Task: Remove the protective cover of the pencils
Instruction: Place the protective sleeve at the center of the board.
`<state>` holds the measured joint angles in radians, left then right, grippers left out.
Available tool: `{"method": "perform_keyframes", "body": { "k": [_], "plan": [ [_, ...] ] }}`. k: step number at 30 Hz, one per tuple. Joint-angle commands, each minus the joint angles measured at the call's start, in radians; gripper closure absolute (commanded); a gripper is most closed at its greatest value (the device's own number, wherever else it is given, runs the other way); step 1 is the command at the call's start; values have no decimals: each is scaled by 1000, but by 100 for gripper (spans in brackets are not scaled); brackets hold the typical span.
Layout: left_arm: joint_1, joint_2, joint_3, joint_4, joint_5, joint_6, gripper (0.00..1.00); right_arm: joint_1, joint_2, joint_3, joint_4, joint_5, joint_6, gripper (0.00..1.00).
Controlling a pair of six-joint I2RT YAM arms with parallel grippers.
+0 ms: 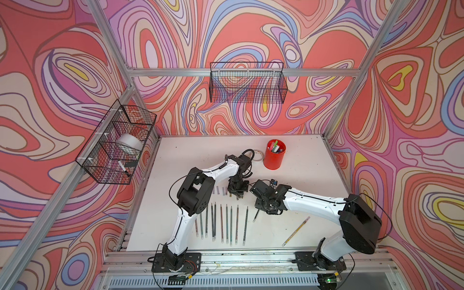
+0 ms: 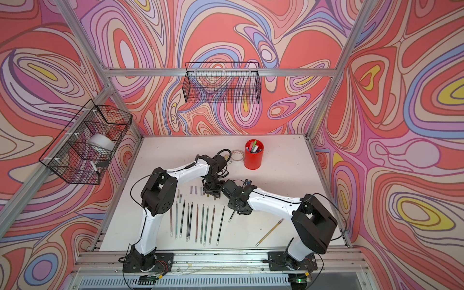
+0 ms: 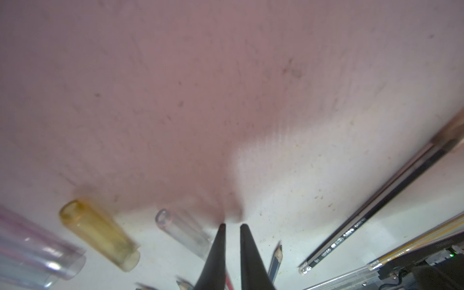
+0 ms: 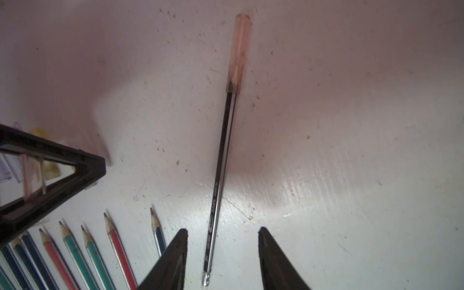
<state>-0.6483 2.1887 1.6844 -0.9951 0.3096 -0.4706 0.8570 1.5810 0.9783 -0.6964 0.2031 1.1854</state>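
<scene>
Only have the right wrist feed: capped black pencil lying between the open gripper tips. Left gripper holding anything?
Observer: No. The left gripper is shut, with nothing between its tips in the left wrist view.
Operator: Any loose caps near it?
Observer: Yes. A yellow cap and a clear cap lie right beside it.
Operator: Pencils outside my frame?
Observer: A yellow pencil lies slanted on its own near the right arm, seen in both top views.
</scene>
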Motion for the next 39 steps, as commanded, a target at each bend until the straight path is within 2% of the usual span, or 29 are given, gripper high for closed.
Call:
{"method": "perform_keyframes", "body": {
  "k": [1,15,19,25,39],
  "plan": [
    [-5,27,19,-36,-11,15,93,-15,14,1,11,-5,-11,52],
    [-5,34,18,-35,-10,17,82,-58,76,2,58,-19,-44,53],
    [-5,29,15,-31,-13,17,76,-62,82,-7,73,-18,-46,53],
    [-5,26,16,-29,-13,18,77,-71,111,-5,84,-27,-56,52],
    [-5,-39,-8,20,-1,25,70,-74,164,-2,95,-59,-55,63]
  ]
}}
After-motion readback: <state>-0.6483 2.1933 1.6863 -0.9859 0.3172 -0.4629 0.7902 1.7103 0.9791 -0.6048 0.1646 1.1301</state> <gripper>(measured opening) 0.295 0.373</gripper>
